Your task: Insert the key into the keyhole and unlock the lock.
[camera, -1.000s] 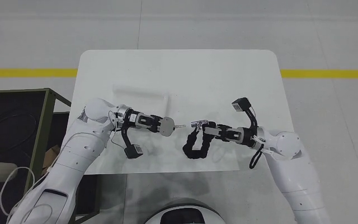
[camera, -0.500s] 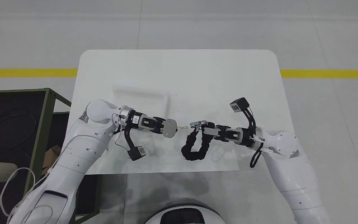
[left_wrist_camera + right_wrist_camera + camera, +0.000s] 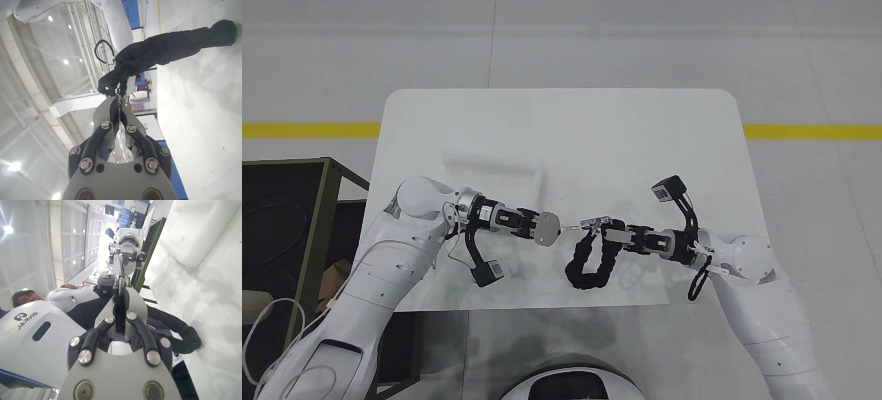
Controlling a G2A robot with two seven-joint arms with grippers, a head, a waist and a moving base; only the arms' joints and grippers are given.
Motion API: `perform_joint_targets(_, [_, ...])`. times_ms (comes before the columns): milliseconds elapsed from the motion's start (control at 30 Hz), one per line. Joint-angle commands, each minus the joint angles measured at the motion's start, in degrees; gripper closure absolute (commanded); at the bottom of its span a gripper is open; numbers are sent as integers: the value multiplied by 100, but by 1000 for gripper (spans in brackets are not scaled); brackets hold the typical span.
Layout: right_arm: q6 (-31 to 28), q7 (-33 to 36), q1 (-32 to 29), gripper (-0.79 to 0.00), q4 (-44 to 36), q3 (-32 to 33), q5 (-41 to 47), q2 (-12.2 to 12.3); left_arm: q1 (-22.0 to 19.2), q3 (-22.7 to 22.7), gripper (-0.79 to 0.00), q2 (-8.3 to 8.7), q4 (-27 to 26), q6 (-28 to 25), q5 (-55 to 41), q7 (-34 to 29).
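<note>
A: Clenching the key (image 3: 566,228) flat in the left gripper (image 3: 551,227). Clamping the head of the chain lock (image 3: 587,265) in the right gripper (image 3: 593,223), also closed tight. Bringing the two together near the centre of the top view, above the white table (image 3: 642,130), with the black fabric-sleeved loop drooping toward the lower middle of the frame.

B: Judging this to be the insertion step, then. Recommending what?

A: Lining the blade up dead straight with the keyhole (image 3: 120,101) before pushing. Sliding in slowly and easing off at any resistance instead of forcing. Bracing the lock head firmly for the turn, probably, to avoid twisting the whole lock rather than its cylinder.

B: Getting anything from the wrist views beyond the top one?

A: Finding the round keyhole face right at the key's tip in the left wrist view, touching or nearly so; not managing to tell whether already entered. Seeing the loop's far end resting on the table there too. Catching the key edge-on in the right wrist view, with the left gripper facing straight back beyond the lock head. Reading only the shared line of the two arms from above.
</note>
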Motion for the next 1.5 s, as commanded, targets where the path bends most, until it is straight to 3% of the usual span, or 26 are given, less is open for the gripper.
perform_joint_targets(0, [3,-17,-4,0,-15,-10,-4,2,0,-3,0,5,-12,7,33,-7])
perform_joint_targets(1433, [-72,-300,-117,0,-303,-274,-263,11,13,17,0,-21,58,-131,-243,130])
perform_joint_targets(1467, [-90,-322,-120,0,-285,-261,-260,12,14,16,-206,-26,66,-130,-259,129])
